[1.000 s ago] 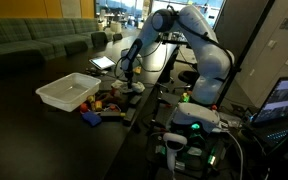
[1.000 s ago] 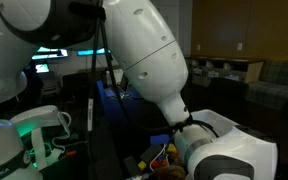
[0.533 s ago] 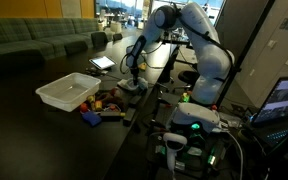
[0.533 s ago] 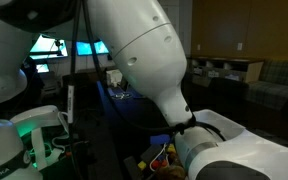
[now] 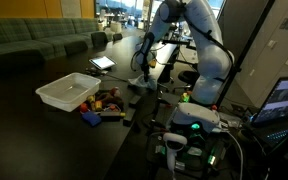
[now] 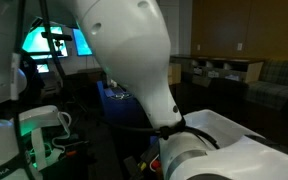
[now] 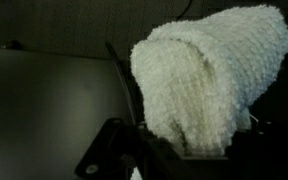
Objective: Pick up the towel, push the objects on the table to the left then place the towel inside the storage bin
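Over the table's (image 5: 24, 120) edge nearest the robot's base, beside the objects (image 5: 104, 102), we see the gripper (image 5: 141, 70) has just clenched on the towel (image 7: 209, 80) and risen, so the leftward push looks next, then the storage bin (image 5: 69, 92).

You see the towel (image 7: 209, 80) as matt white terry cloth (nubby, rough loops). The storage bin (image 5: 54, 100) looks like translucent plastic, smooth; the table (image 5: 24, 130) is dark and smooth, with a faint sheen.
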Robot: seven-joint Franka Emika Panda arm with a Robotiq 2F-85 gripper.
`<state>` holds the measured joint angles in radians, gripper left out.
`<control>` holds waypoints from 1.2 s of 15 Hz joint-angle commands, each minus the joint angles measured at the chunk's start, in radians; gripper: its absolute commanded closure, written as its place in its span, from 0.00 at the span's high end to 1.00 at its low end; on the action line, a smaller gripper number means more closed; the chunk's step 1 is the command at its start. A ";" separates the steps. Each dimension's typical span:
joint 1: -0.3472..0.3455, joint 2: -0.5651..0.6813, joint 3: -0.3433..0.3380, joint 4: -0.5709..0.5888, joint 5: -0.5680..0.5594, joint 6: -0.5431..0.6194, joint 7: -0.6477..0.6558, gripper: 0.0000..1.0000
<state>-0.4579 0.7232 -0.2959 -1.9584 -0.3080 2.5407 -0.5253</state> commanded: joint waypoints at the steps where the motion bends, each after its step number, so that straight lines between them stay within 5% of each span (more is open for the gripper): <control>1: 0.031 -0.118 -0.039 -0.137 -0.085 -0.017 0.007 0.11; 9: 0.096 -0.223 -0.072 -0.324 -0.343 -0.092 -0.002 0.11; 15: 0.150 -0.177 -0.016 -0.383 -0.512 -0.010 0.119 0.10; 18: 0.160 -0.156 0.039 -0.397 -0.507 0.039 0.144 0.11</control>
<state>-0.3100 0.5587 -0.2914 -2.3314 -0.7954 2.5314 -0.4179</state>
